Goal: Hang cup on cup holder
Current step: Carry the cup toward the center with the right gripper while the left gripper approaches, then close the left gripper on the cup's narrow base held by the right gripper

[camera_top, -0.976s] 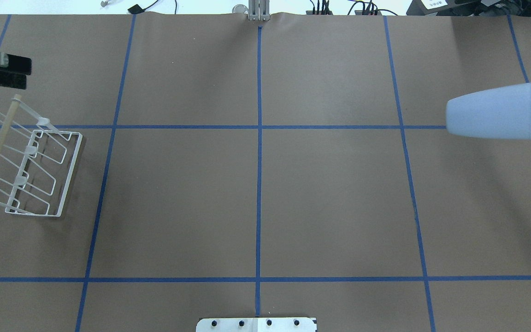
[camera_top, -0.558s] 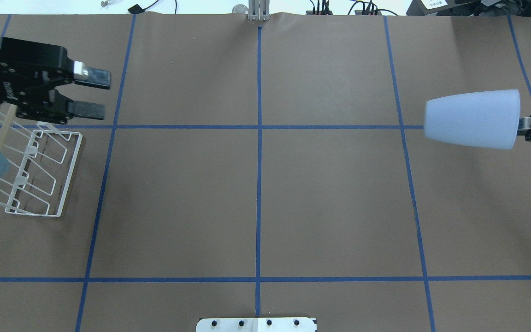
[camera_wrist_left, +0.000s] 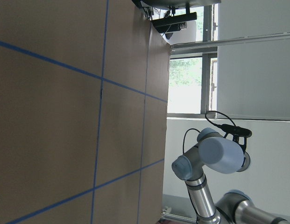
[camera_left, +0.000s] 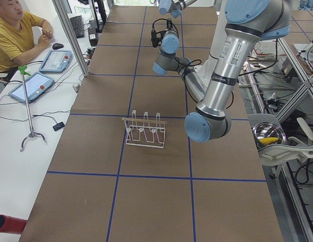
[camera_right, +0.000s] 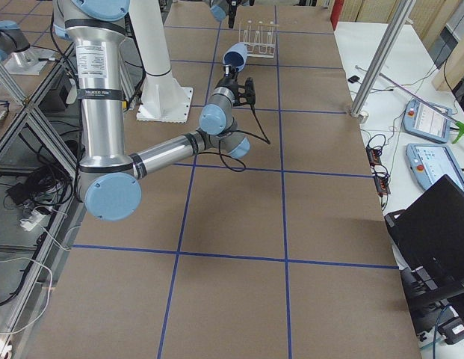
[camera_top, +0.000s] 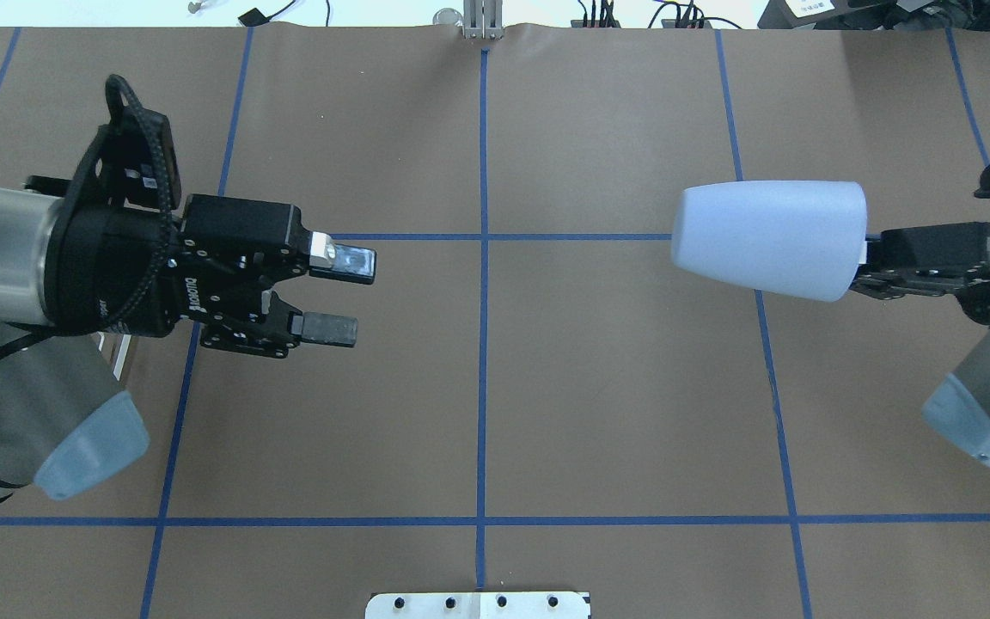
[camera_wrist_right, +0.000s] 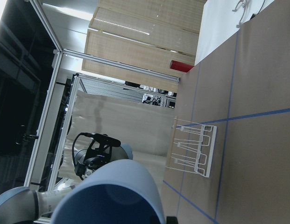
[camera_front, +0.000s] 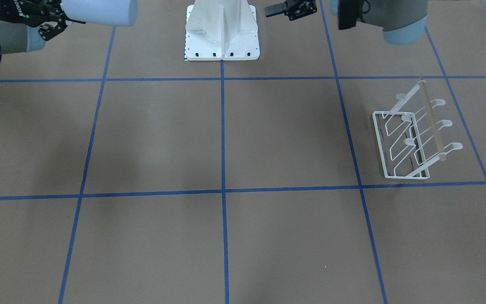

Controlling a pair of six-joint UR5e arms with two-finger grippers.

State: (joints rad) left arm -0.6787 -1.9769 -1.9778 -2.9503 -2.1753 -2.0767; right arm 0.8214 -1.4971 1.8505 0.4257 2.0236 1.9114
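Right end effector (camera_top: 866, 260) is clamped on the cup (camera_top: 766, 241) at its open rim. It holds the cup horiz. in the air over the worktop (camera_top: 598, 404), w/ the rounded closed end pointing toward the left end effector (camera_top: 347, 297). Left end effector is released, jaws apart w/ nothing btwn them. The two face each other across the ctr blue tape line (camera_top: 482, 387), w/ a clear gap btwn cup and left fingertips.

Cup holder (camera_front: 409, 141) sits on the worktop on the robot's left side, base frame flat, prongs slanting up past the wooden dowel (camera_front: 433, 122). In the overhead view the left arm covers nearly all of it. Cup is well apart from the cup holder, on the opposite half of the worktop. White pedestal base (camera_front: 222, 38) stands at the robot's edge, btwn the arms.
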